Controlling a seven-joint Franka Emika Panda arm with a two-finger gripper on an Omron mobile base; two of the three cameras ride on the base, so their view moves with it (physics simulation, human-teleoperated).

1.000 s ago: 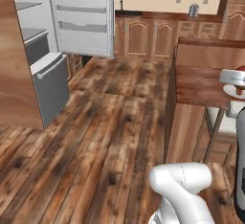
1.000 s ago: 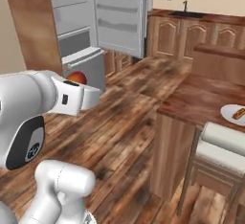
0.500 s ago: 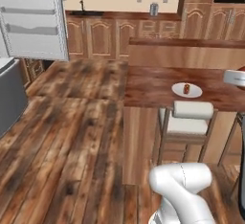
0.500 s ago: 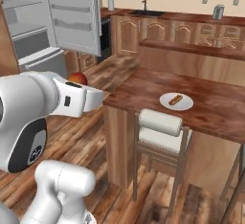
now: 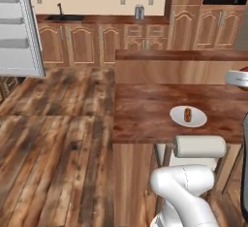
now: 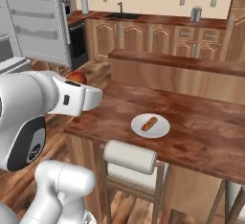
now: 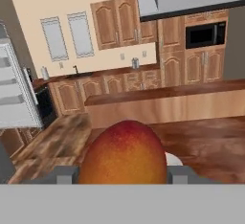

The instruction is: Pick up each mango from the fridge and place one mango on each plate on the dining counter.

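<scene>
My gripper (image 7: 123,175) is shut on an orange-red mango (image 7: 123,153) that bulges between its two fingertips in the hand view. From the right base view the mango (image 6: 76,77) peeks out behind my arm, above the left end of the dining counter (image 6: 201,132). A white plate (image 6: 138,122) lies on that counter with a hot dog in a bun on it. In the left base view the plate (image 5: 175,116) sits near the front edge of the counter (image 5: 145,109). The open fridge door (image 6: 38,22) stands at the far left.
A white-cushioned stool (image 6: 130,157) is tucked under the counter in front of the plate, and the same stool (image 5: 198,147) shows from the left. A raised wooden ledge (image 5: 184,56) backs the counter. Wooden cupboards with a sink line the far wall. Wooden floor lies open to the left.
The whole picture has swung from the fridge to the dining counter, so the base has moved. The mango has stayed in the gripper throughout.
</scene>
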